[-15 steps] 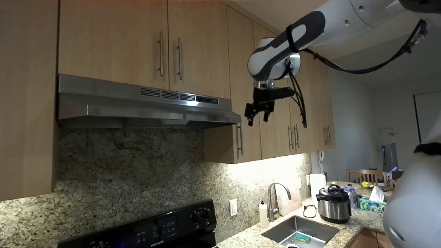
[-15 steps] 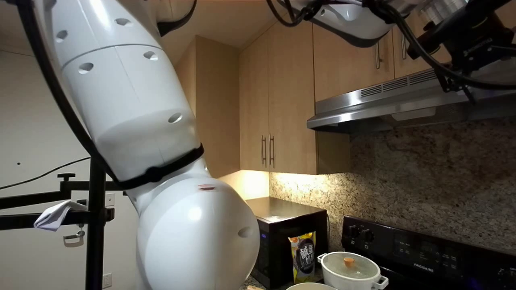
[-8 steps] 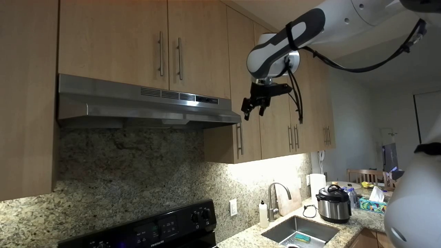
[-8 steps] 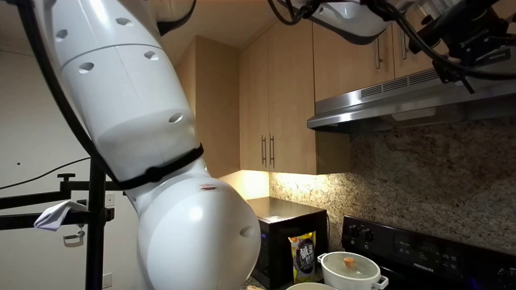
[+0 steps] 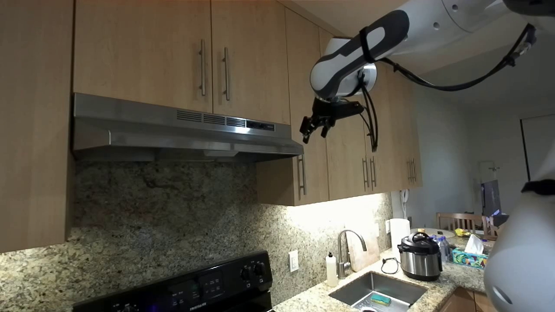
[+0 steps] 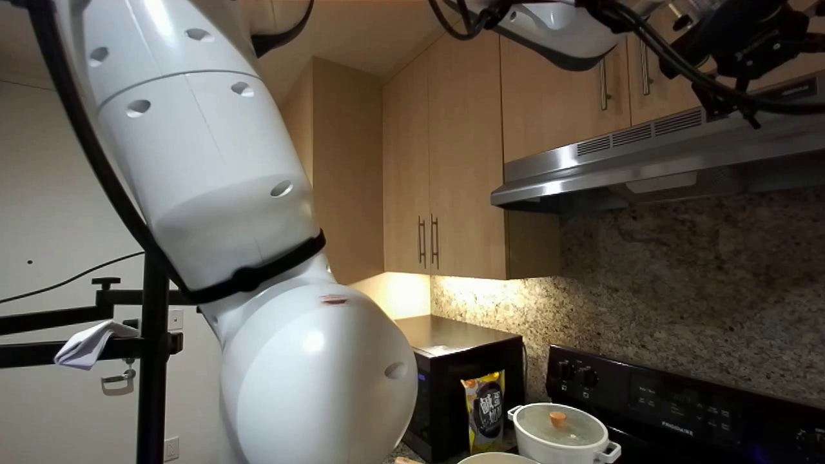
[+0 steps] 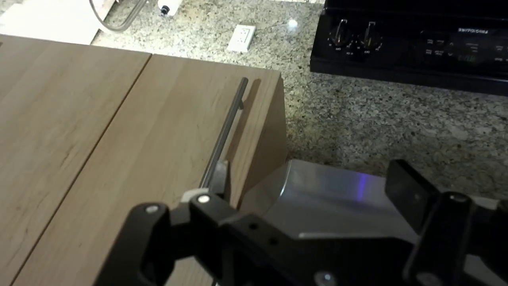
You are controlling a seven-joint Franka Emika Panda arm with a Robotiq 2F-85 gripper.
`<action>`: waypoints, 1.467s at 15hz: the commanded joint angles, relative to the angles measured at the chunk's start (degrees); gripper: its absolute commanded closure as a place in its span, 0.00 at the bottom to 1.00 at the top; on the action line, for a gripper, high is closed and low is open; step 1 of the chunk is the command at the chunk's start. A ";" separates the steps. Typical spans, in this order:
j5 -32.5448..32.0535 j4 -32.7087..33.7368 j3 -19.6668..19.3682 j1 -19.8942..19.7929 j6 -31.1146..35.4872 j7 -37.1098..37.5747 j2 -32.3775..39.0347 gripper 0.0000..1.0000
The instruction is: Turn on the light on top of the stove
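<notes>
Under the brushed-steel range hood [image 5: 186, 130] sits the light, a pale flat cover [image 6: 662, 182] that looks unlit. At the right of the hood's front face is a dark control strip [image 5: 260, 125]. Below stands the black stove [image 5: 195, 286], its knobbed back panel showing in the wrist view too [image 7: 408, 47]. My gripper [image 5: 315, 137] hangs in the air beside the hood's right end in an exterior view, apart from it as far as I can tell. In the wrist view its fingers [image 7: 410, 194] are wide apart, nothing held, with the hood's steel surface visible beyond them.
Wooden cabinets flank the hood; a bar handle [image 7: 226, 131] lies close behind a finger in the wrist view. Upper doors carry handles [image 5: 226, 73] above the hood. Below are a sink [image 5: 379, 290], a faucet [image 5: 342, 251], a cooker [image 5: 419, 258] and a white pot [image 6: 561, 433].
My gripper has risen and shifted slightly left, toward the hood, in an exterior view, and its fingers have tilted more toward the hood. Stove and hood look the same.
</notes>
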 commanded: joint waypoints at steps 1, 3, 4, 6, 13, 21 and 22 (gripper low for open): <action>1.24 0.62 -0.33 1.00 3.35 -3.69 0.52 0.00; 1.32 0.77 -0.31 1.41 4.61 -4.39 0.75 0.00; 1.40 0.79 -0.31 1.64 5.14 -4.57 0.80 0.00; 1.50 0.93 -0.31 2.03 6.32 -4.85 1.01 0.00; 1.55 1.81 -0.04 3.03 10.04 -4.57 2.16 0.00; 1.41 5.00 0.31 3.46 12.88 -4.68 4.94 0.00; 1.41 5.48 0.44 3.49 13.07 -4.65 5.35 0.00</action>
